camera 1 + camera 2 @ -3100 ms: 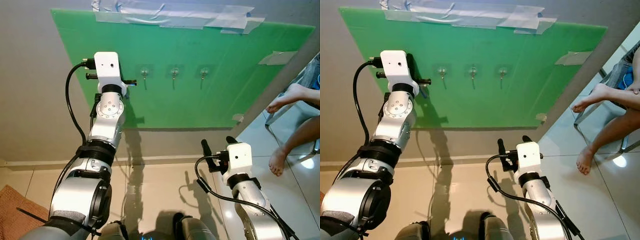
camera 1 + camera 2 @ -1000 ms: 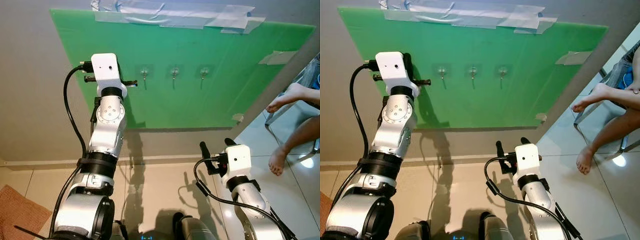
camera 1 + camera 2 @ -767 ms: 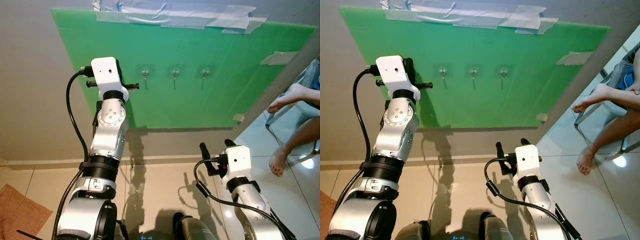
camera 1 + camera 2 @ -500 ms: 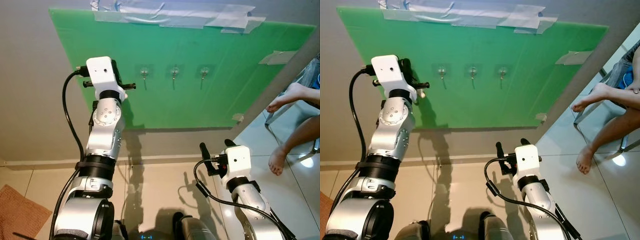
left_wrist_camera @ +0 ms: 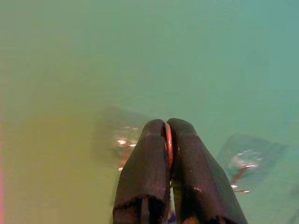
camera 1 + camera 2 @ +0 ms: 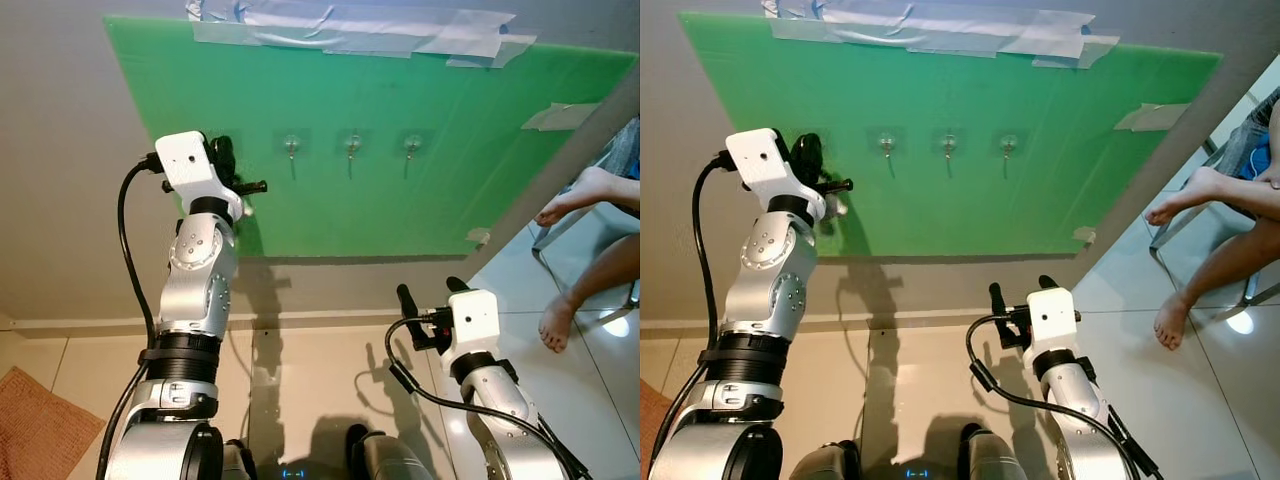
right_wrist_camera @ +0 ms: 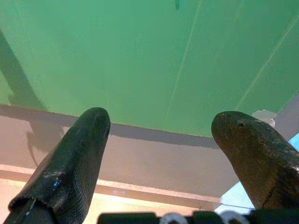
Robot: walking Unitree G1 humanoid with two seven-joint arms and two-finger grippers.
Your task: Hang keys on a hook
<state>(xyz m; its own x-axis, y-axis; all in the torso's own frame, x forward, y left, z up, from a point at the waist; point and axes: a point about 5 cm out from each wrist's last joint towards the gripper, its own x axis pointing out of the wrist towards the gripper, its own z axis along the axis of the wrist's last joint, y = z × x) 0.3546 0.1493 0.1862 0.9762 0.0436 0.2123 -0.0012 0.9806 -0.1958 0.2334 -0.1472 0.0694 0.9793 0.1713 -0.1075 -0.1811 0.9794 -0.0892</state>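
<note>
Left tool (image 5: 167, 127) raised to the green board (image 6: 420, 120), fingers pressed together on a thin key ring (image 5: 168, 144).

In the head views this tool sits at centre left, just left of the leftmost of three hooks (image 6: 291, 147); in the left wrist view the keys' ring shows as an orange sliver between its fingertips. The right tool (image 7: 159, 140) hangs low at lower right, fingers spread wide, holding nothing. A person's bare feet (image 6: 555, 325) show at the right edge.

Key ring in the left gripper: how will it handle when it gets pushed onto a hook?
Probably stiff: the key ring is a thin metal loop pinched edge-on between the shut fingers of the left gripper. That narrow grip may let it twist or slip. The hooks look like small clear stick-on ones on the green board, so a hard push might peel one off.
</note>
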